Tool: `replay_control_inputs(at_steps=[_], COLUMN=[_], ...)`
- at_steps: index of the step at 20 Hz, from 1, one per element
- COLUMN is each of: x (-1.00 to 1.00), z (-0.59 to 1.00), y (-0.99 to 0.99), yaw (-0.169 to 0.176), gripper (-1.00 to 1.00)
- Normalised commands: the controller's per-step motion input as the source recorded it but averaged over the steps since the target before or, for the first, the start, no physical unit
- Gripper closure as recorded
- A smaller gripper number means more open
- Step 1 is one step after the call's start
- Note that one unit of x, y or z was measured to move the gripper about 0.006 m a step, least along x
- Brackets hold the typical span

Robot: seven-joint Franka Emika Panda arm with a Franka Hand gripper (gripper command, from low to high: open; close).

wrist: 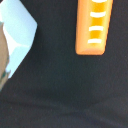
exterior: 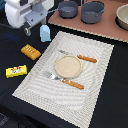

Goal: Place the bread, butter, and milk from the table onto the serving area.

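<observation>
While my pincer, grip state unreadable, hovers upper left over the pale-blue gable-topped milk carton on the black desk, an off-centre descent could topple it.

- Large plain black tabletop carries everything.
- Pale beige striped rectangular placemat, centre, lying flat.
- Small pale-blue gable-top carton upright just off the placemat's far corner, on the exterior view's left.
- Orange-brown oblong loaf with pale slashes left of the placemat.
- Flat bright-yellow rectangular pack nearer, well apart from the loaf.
- Reddish-brown board along the far edge.
</observation>
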Motion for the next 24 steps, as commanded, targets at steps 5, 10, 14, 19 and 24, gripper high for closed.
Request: replay_control_inputs(at_steps=[5,10,14,19,24], x=[-0.30,-0.30,-0.30,-0.31,-0.30], z=[-0.49,-0.54,-0.53,-0.47,-0.47], y=[-0.31,-0.18,-0.02,0.00,0.00], yaw=[0.000,0.004,0.005,0.016,0.017], gripper=[-1.00,-1.00,-1.00,-1.00,-1.00])
